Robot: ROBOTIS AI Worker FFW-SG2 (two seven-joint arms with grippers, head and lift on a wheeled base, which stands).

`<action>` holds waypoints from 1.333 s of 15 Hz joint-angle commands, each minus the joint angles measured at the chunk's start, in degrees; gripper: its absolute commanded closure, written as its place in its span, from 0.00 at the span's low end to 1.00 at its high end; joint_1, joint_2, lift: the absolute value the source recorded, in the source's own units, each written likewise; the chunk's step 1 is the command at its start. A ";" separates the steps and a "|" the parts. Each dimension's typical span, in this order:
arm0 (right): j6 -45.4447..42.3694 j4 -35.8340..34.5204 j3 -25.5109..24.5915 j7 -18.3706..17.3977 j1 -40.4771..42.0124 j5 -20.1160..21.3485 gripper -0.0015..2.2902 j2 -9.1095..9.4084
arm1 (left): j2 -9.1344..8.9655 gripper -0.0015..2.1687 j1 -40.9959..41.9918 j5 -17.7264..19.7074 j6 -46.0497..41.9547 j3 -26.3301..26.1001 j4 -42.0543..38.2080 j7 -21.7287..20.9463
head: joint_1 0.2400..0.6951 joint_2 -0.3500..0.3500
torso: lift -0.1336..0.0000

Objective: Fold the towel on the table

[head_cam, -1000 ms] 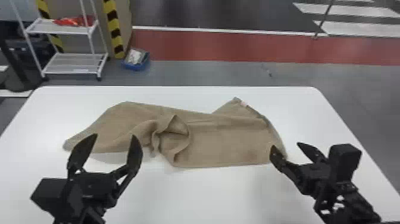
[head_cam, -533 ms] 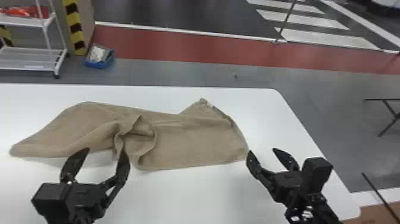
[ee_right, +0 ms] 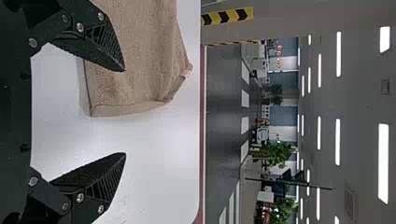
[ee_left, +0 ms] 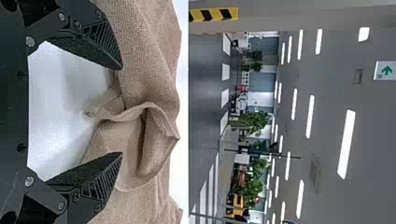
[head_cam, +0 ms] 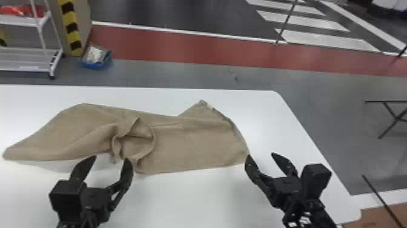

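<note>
The tan towel [head_cam: 193,145] lies spread across the table [head_cam: 187,203], with a bunched, raised fold left of its middle and a corner sticking out at the back. My left gripper [head_cam: 107,163] is open at the towel's front edge, near that fold; in the left wrist view the left gripper [ee_left: 120,112] has the rumpled towel [ee_left: 149,60] beyond its fingers. My right gripper [head_cam: 262,159] stands open at the towel's front right corner. In the right wrist view, the towel's [ee_right: 140,56] hemmed end lies beyond the right gripper [ee_right: 125,112], nothing between its fingers.
The table's right edge runs close beside my right arm. Beyond the table's back edge, a white shelf rack [head_cam: 27,57] and a blue bin [head_cam: 97,63] stand on the floor at the left. A folding stand [head_cam: 393,116] is off to the right.
The head view has turned to the right, so the table and towel appear farther left. Both grippers remain open, and the towel keeps its shape.
</note>
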 commanded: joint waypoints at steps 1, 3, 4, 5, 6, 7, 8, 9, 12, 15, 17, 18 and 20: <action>0.00 0.12 0.79 0.00 -0.51 -0.28 0.12 0.47 | -0.25 0.13 -0.83 0.08 1.71 -0.60 0.62 -0.16 | 1.00 0.13 | 0.04; 0.00 0.21 1.32 0.00 -0.77 -0.28 0.12 0.65 | -0.69 0.14 -1.44 0.08 1.88 -1.21 1.06 -0.07 | 1.00 0.14 | 0.04; 0.00 0.30 1.41 0.00 -0.86 -0.20 0.12 0.65 | -0.86 0.14 -1.62 -0.01 1.88 -1.48 1.24 -0.07 | 1.00 0.14 | 0.04; 0.00 0.30 1.41 0.00 -0.77 -0.28 0.12 0.65 | -0.86 0.14 -1.71 -0.01 1.88 -1.56 1.41 -0.07 | 1.00 0.14 | 0.04; 0.00 0.30 1.32 0.00 -0.68 -0.28 0.12 0.56 | -0.86 0.14 -1.79 -0.01 1.88 -1.56 1.68 -0.16 | 1.00 0.14 | 0.04; 0.00 0.30 1.14 0.00 -0.60 -0.28 0.12 0.56 | -1.04 0.16 -2.06 -0.01 1.88 -1.65 2.03 -0.16 | 1.00 0.13 | 0.04; -0.36 0.21 1.06 0.00 -0.42 -0.28 0.12 0.56 | -1.21 0.16 -2.32 -0.01 1.88 -1.74 2.64 -0.07 | 1.00 0.13 | 0.04; -0.71 0.21 0.97 0.09 -0.16 -0.64 0.12 0.56 | -1.30 0.16 -2.76 -0.10 1.71 -2.18 3.43 -0.07 | 1.00 0.13 | 0.04; -1.59 -0.06 1.06 0.18 0.55 -0.90 0.12 0.65 | -1.48 0.16 -2.94 -0.10 1.71 -2.09 4.05 0.02 | 1.00 0.12 | 0.04; -2.29 -0.06 1.06 0.18 0.55 -1.08 0.12 0.65 | -1.39 0.19 -2.58 -0.10 0.83 -1.56 3.70 1.16 | 1.00 0.12 | 0.04; -2.29 -0.06 1.14 0.18 0.55 -1.08 0.12 0.65 | -1.13 0.19 -2.15 -0.01 0.48 -1.12 3.08 1.25 | 1.00 0.13 | 0.04; -2.29 -0.06 1.14 0.18 0.55 -1.08 0.12 0.65 | -1.13 0.19 -2.06 -0.01 0.48 -1.12 2.73 1.25 | 1.00 0.14 | 0.04; -2.82 -0.06 1.14 0.18 0.81 -1.08 0.12 0.74 | -1.30 0.19 -2.23 -0.01 0.48 -1.30 2.91 0.90 | 1.00 0.15 | 0.04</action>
